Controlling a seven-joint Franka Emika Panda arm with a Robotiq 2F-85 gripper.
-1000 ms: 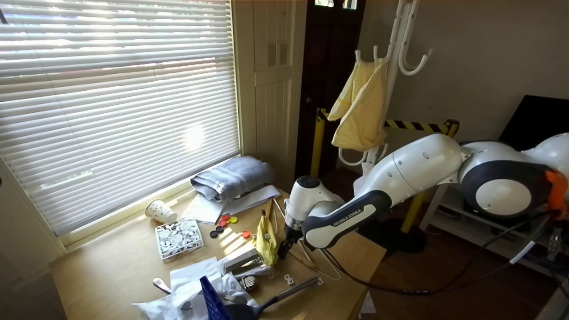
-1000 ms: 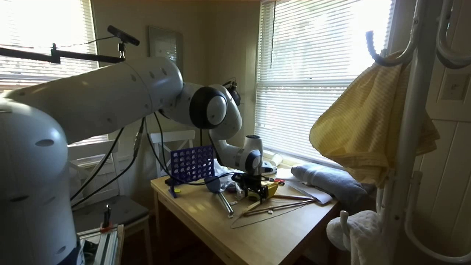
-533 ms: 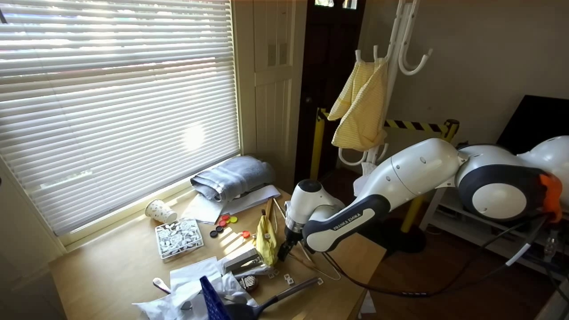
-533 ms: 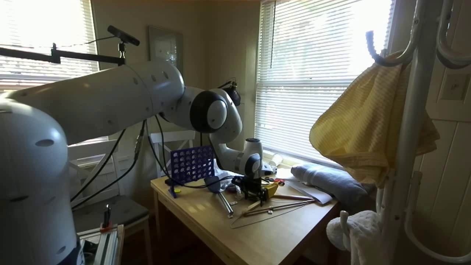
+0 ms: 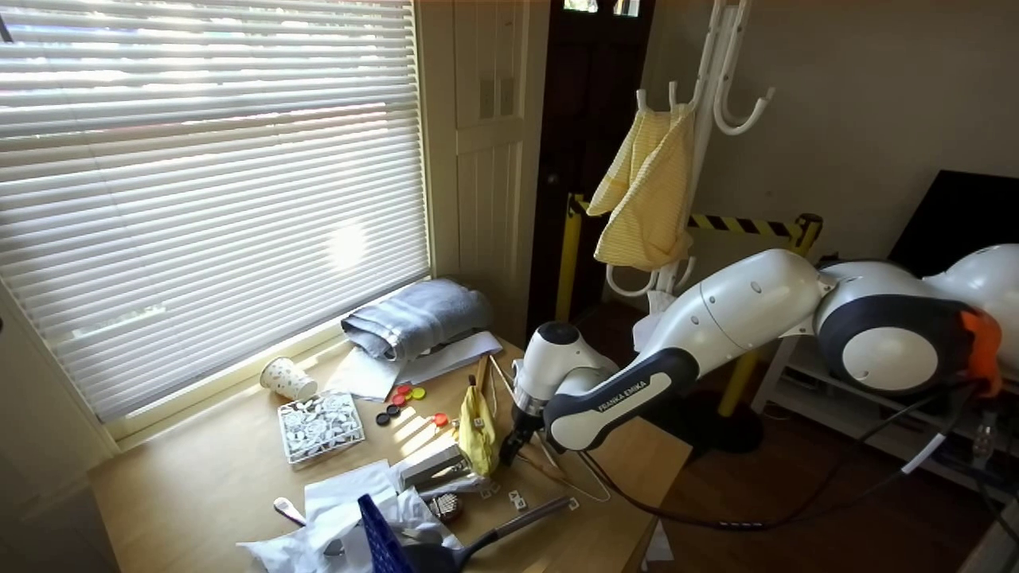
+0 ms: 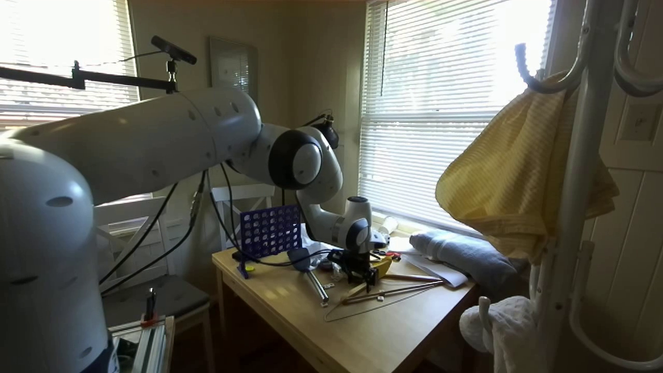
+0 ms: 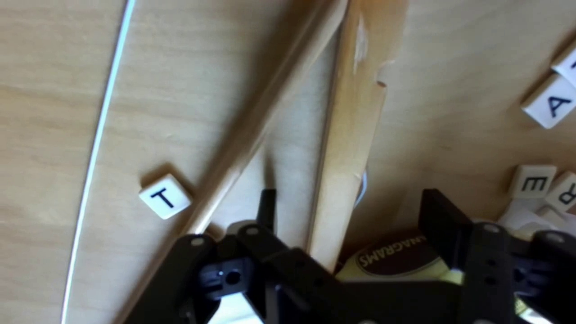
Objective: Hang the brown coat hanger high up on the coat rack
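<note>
In an exterior view, the table (image 6: 373, 336) sits by a far window (image 6: 445, 103), the coat rack (image 6: 577, 171) near right. The bent arm (image 6: 181, 140) points down, its claw (image 7: 351, 200) spread apart, one bar of the brown coat hanger (image 7: 344, 166) (on the table) in between.

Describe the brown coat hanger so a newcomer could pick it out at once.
Find the wooden table by the window blinds, then the black gripper low over it. At its open jaws, beside the yellow pouch, lies the brown coat hanger. Its flat, notched wood sets it apart from the thin pale wire nearby.
</note>
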